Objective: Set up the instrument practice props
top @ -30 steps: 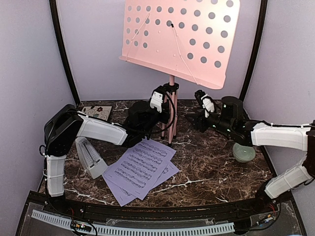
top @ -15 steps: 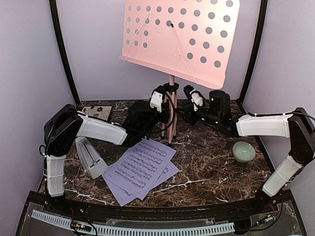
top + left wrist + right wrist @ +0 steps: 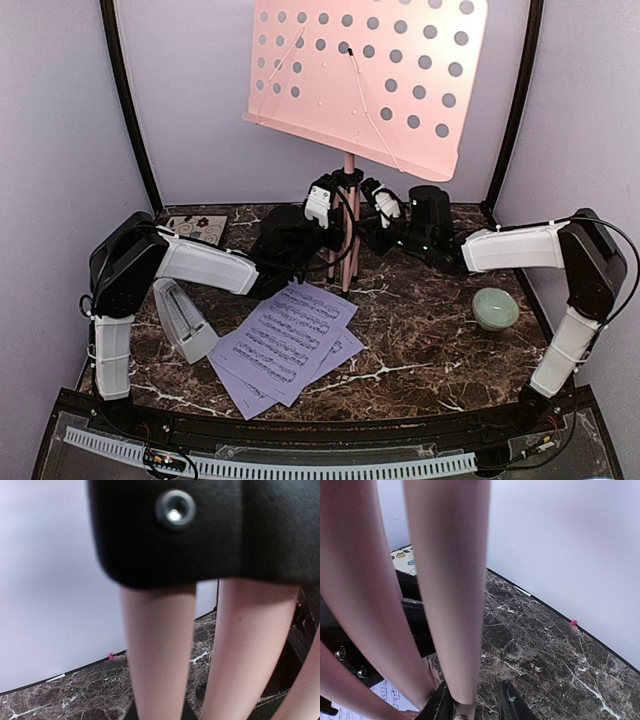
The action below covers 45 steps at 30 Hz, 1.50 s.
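The pink perforated music stand (image 3: pixel 365 70) stands upright at the back on its tripod legs. My left gripper (image 3: pixel 322 205) is at the legs from the left. In the left wrist view it (image 3: pixel 159 712) is shut on one pink leg (image 3: pixel 157 650). My right gripper (image 3: pixel 380 205) is at the legs from the right. In the right wrist view it (image 3: pixel 476 707) is open, with a pink leg (image 3: pixel 450 595) between its fingers, against the left one. Two lavender sheet-music pages (image 3: pixel 290 340) lie overlapped on the table. The white-grey metronome (image 3: pixel 183 320) stands at the left.
A pale green bowl (image 3: pixel 496 307) sits at the right, below the right forearm. A floral tile (image 3: pixel 198 228) lies at the back left; it also shows in the right wrist view (image 3: pixel 402 555). Lavender walls close in the back and sides of the marble table (image 3: pixel 420 330).
My right arm has moved a little left to the stand's legs, and its gripper now straddles a leg. The left arm, stand, pages and metronome have not moved.
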### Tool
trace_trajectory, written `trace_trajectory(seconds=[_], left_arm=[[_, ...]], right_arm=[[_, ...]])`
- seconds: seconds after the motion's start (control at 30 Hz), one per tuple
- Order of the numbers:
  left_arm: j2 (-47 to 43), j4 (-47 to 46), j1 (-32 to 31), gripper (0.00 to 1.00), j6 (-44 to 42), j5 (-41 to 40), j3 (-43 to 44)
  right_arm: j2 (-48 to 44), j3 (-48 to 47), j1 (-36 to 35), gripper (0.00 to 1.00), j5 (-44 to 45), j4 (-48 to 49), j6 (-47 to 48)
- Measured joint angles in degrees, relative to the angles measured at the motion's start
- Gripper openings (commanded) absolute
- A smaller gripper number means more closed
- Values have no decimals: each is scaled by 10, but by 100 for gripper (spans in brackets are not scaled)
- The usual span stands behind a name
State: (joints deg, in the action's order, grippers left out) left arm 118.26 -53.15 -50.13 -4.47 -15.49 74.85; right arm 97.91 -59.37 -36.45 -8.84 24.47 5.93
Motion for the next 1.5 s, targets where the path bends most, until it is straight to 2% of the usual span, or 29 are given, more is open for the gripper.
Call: trace_trajectory(seconds=[0.3, 0.7, 1.13, 1.5], left_arm=[[0, 0, 1, 0, 1, 0, 0], [-2, 13, 10, 0, -3, 8, 2], [-2, 104, 22, 0, -26, 56, 50], [-1, 122, 32, 0, -40, 75, 58]], right_arm=[[11, -18, -3, 0, 2, -6, 7], [-8, -17, -1, 0, 16, -43, 25], [-16, -12, 41, 0, -39, -59, 42], [-16, -37, 62, 0, -55, -108, 87]])
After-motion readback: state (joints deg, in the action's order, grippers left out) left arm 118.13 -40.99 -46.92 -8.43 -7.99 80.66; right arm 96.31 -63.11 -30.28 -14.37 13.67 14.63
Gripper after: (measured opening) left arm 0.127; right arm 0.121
